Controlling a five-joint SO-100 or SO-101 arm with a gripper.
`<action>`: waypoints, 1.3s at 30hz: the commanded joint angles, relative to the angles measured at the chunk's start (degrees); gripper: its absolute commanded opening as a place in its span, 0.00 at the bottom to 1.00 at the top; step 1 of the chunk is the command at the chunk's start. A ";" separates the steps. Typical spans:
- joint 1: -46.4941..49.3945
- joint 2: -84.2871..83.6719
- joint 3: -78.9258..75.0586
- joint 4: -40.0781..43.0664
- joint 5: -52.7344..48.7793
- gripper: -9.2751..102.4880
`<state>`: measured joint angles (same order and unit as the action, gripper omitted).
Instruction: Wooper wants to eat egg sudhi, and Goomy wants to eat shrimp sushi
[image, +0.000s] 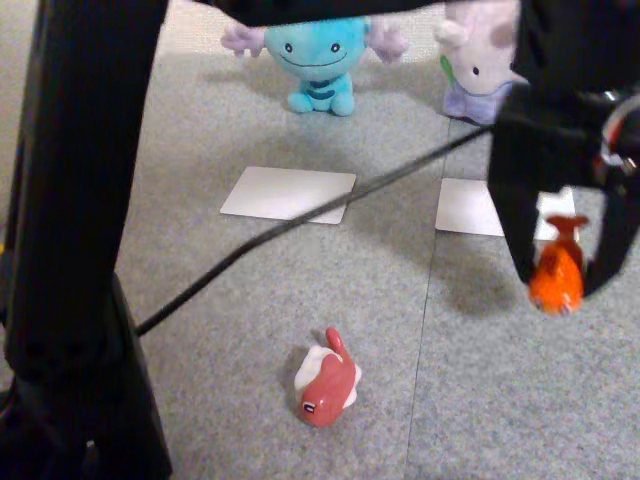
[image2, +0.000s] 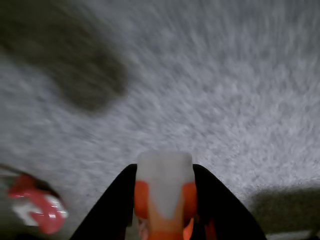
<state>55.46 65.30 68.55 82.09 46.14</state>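
Wooper (image: 318, 58), the light-blue plush, sits at the back centre of the fixed view. Goomy (image: 480, 65), the lavender plush, sits to its right, partly behind the arm. My gripper (image: 557, 285) hangs at the right above the grey carpet, shut on the orange shrimp sushi (image: 557, 275), just in front of the right white card (image: 470, 207). In the wrist view the shrimp sushi (image2: 165, 192) shows its white rice base between my black fingers (image2: 117, 207). The yellow egg sushi is out of view.
A dark red sushi toy (image: 325, 385) lies on the carpet at front centre, also seen blurred in the wrist view as the red toy (image2: 35, 207). A second white card (image: 288, 193) lies before Wooper. A black cable (image: 300, 225) crosses the floor. The arm's black post (image: 80, 240) stands left.
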 joint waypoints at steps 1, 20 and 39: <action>-5.10 5.62 -1.32 0.00 2.46 0.11; -17.14 8.79 -1.32 -23.55 7.82 0.12; -18.98 -2.64 -1.32 -25.14 9.05 0.12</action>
<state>37.09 62.23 68.73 58.01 54.84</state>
